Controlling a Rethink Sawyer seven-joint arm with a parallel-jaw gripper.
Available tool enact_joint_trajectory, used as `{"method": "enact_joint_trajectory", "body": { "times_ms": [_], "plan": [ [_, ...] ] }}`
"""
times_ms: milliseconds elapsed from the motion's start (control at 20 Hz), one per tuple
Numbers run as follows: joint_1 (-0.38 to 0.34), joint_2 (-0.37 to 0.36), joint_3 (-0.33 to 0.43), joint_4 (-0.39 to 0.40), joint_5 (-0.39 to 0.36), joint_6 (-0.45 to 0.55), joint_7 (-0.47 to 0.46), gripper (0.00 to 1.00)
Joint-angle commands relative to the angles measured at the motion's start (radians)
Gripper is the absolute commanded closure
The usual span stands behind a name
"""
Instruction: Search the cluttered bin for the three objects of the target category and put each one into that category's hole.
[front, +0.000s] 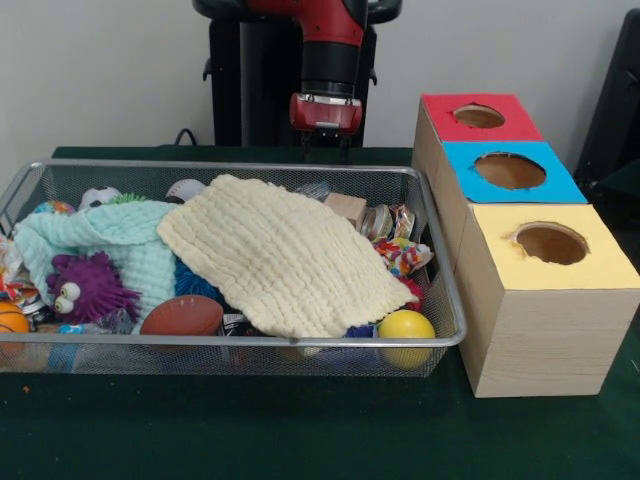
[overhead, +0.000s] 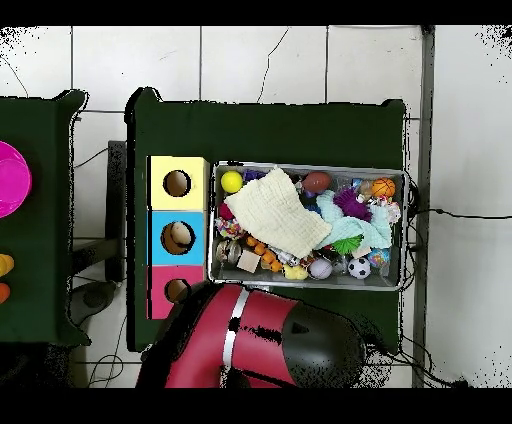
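The front view looks low and close across the silver wire-mesh bin (front: 230, 340) toward the robot. The overhead view looks straight down from high up. Both share the bin (overhead: 310, 283) and the three wooden boxes (front: 520, 220) beside it.

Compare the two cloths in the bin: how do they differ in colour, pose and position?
The cream cloth is pale yellow, while the green cloth is mint. The cream cloth lies spread fairly flat across the middle of the bin; the green cloth is bunched up toward one end. The cream cloth overlaps the green cloth's edge and sits on top. Both have a ribbed, textured weave and cover toys beneath.
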Motion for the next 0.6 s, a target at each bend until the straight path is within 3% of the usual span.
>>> {"method": "enact_joint_trajectory", "body": {
  "times_ms": [50,600],
  "plan": [
    [-0.008,0.059,0.029,-0.177,0.073,-0.061,0.192,0.0],
    [-0.012,0.106,0.035,-0.21,0.084,-0.089,0.193,0.0]
  ]
}}
